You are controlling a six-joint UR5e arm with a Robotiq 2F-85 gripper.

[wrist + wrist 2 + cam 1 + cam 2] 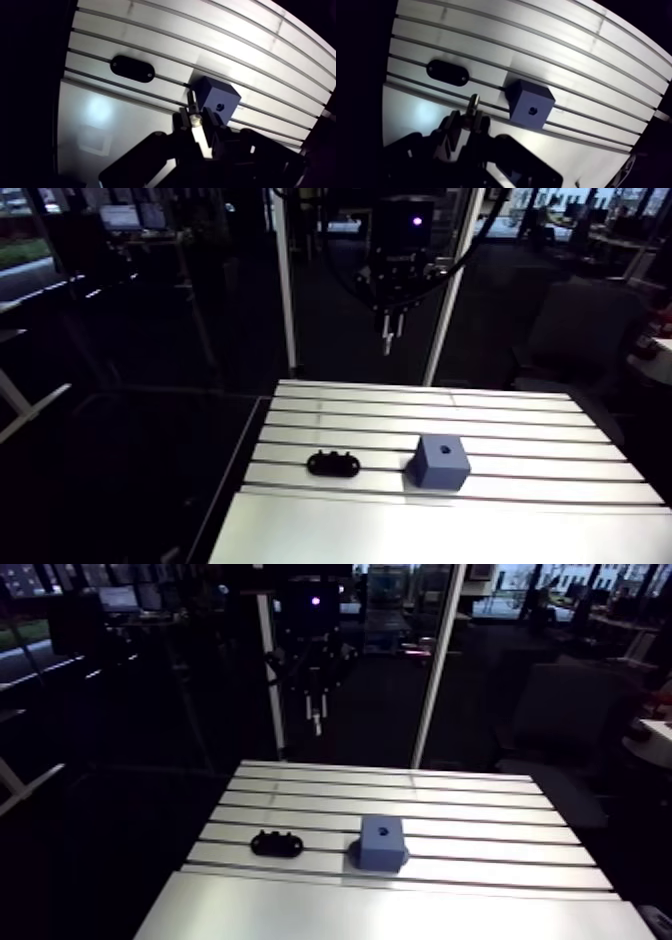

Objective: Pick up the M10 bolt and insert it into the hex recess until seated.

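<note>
Aloft, the claw (196,121) clamps a small metal bolt (473,102) above the slotted aluminium desk (520,418).
Left of the matte blue-grey cube (440,461), with one round top hole, lies a black oval piece (333,462); the wrist view reveals the bolt.

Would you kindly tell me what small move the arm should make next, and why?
Probably carry the claw toward the blue block and centre the bolt over its top recess before lowering. The claw is shut on the bolt, but it hangs high above the table, not yet over the block.
</note>
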